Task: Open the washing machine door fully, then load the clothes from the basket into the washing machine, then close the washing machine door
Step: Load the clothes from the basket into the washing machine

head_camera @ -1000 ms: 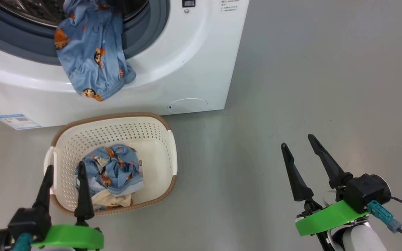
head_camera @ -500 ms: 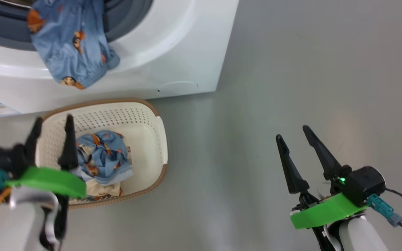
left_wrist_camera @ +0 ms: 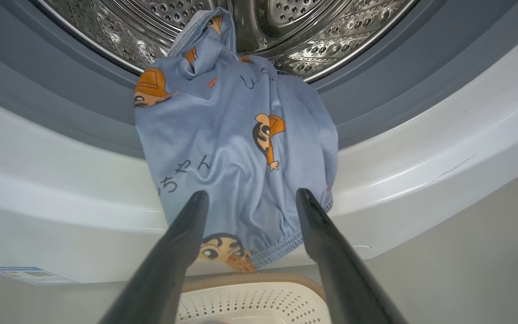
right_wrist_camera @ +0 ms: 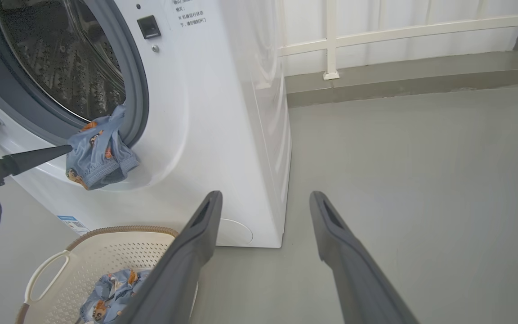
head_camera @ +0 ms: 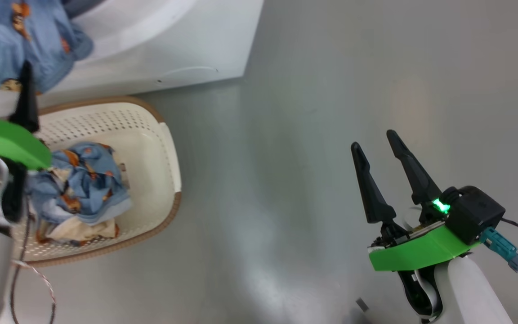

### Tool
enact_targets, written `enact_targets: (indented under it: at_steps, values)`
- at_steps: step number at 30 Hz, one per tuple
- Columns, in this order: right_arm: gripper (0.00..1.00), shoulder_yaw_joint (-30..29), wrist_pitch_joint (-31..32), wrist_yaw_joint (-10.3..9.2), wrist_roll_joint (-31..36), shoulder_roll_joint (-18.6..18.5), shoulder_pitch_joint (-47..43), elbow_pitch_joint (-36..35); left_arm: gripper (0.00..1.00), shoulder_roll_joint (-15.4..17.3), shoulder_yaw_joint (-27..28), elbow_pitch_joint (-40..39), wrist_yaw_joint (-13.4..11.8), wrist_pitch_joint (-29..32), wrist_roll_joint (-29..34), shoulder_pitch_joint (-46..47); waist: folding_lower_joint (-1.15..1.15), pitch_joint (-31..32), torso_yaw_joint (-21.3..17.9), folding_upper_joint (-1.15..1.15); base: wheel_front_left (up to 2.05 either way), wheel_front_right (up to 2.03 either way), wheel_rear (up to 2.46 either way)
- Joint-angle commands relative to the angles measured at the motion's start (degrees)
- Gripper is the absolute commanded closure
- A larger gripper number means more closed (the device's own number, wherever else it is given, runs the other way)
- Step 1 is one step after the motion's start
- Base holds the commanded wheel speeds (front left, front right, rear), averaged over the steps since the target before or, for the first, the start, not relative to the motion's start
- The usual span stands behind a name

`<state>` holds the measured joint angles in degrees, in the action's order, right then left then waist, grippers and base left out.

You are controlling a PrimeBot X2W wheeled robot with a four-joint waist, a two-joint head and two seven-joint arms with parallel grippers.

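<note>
A light blue printed garment (left_wrist_camera: pixel 236 148) hangs out of the steel drum (left_wrist_camera: pixel 286 27) over the seal and down the white front of the washing machine (right_wrist_camera: pixel 223 112). My left gripper (left_wrist_camera: pixel 251 195) is open, its fingers either side of the garment's lower hem without closing on it; it also shows at the head view's left edge (head_camera: pixel 2 87). More clothes (head_camera: pixel 79 184) lie bunched in the basket (head_camera: pixel 169 148) on the floor below. My right gripper (head_camera: pixel 373 140) hangs open and empty over bare floor to the right. The washing machine door is out of view.
Grey floor stretches to the right of the machine. A white railing (right_wrist_camera: pixel 331 40) and a low kerb (right_wrist_camera: pixel 398 85) run along the back. A thin cable (head_camera: pixel 34 279) loops beside my left forearm.
The head camera has swung right, shifting the whole picture left. My left gripper has moved from over the basket to the hanging garment. The right gripper has kept its pose.
</note>
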<state>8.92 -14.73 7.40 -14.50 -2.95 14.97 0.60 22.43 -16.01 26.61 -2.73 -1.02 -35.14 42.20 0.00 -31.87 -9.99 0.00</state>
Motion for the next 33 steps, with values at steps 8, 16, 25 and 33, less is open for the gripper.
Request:
enact_targets:
  at_steps: [8,16,25,33]
  values:
    - [0.00,2.6,-0.3,0.09,-2.9,0.1,1.8,-1.7,0.00,5.5,2.4,4.1,1.5,3.5,-0.4,8.6,0.00,-5.5,-4.9,0.00,0.00,0.00,0.00]
    - [0.00,3.3,-0.3,0.09,-4.1,0.1,2.6,-1.6,0.15,7.1,1.8,8.0,1.7,8.5,-0.6,14.1,0.00,-6.6,-6.1,0.00,0.00,0.00,0.00]
    - [0.00,2.8,-0.3,0.09,-4.5,0.1,2.6,-1.5,1.00,7.6,1.5,7.9,2.0,14.3,-2.5,15.7,0.00,-6.4,-5.7,0.00,0.00,0.00,0.00]
    - [0.00,1.9,-0.3,0.09,-3.1,0.1,2.4,-1.7,1.00,10.5,1.0,-0.9,4.0,21.3,-4.8,14.0,0.00,-6.1,-3.4,0.00,0.00,0.00,0.00]
